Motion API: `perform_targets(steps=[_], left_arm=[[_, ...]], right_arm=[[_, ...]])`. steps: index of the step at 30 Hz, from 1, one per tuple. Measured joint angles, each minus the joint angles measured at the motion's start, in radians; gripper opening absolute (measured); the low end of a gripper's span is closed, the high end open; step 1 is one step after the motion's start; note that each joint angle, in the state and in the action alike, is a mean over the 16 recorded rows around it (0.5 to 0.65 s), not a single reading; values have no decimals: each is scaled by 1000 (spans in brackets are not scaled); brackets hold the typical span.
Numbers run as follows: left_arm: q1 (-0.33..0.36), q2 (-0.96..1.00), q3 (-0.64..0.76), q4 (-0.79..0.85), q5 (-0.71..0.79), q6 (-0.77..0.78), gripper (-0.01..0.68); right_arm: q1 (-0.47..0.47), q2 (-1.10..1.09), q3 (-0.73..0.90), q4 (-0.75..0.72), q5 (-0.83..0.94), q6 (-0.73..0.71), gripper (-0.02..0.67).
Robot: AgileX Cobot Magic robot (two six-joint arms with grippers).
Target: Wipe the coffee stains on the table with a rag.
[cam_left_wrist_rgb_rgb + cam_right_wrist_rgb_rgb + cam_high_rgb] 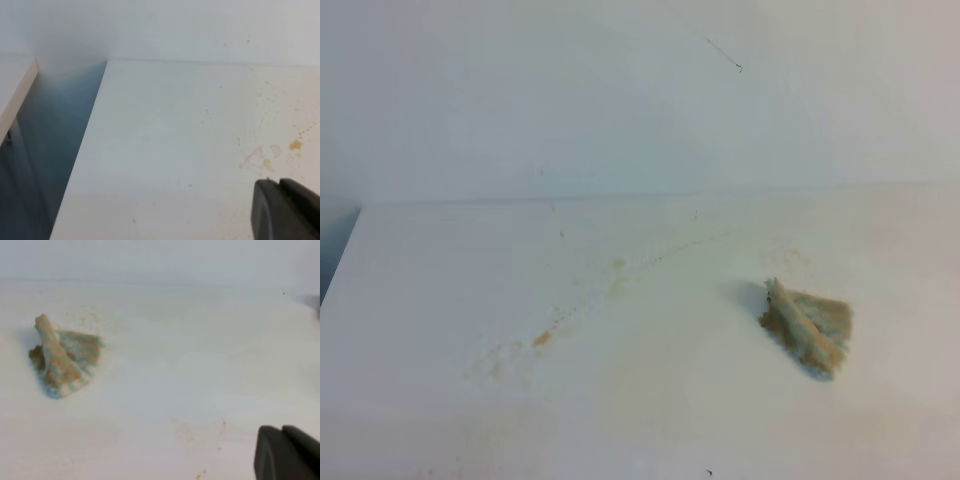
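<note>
The rag [808, 325] lies crumpled on the white table [440, 280] at the right, tan with pale blue-green streaks, and nothing touches it. In the right wrist view the rag [62, 357] sits far left, well away from my right gripper [282, 429], whose dark fingers are pressed together, shut and empty. My left gripper [280, 184] is likewise shut and empty above the table [165, 125]. The coffee stains show as blotches in the left wrist view. Faint brownish smears [257, 157] and small amber spots [542, 338] mark the surface. Neither gripper appears in the exterior high view.
A white wall [620, 90] rises behind the table. The table's left edge [82, 150] drops into a dark blue gap [55, 150], with another white surface [17, 95] beyond it. Faint specks trail across the middle of the table.
</note>
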Motion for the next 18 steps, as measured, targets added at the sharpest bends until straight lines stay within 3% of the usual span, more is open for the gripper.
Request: perform_targets(steps=[11, 18], left_arm=[[0, 0, 0, 0, 0, 0, 0], [0, 0, 0, 0, 0, 0, 0]], right_arm=[[0, -4, -1, -184, 4, 45, 0], [0, -4, -1, -218, 3, 45, 0]])
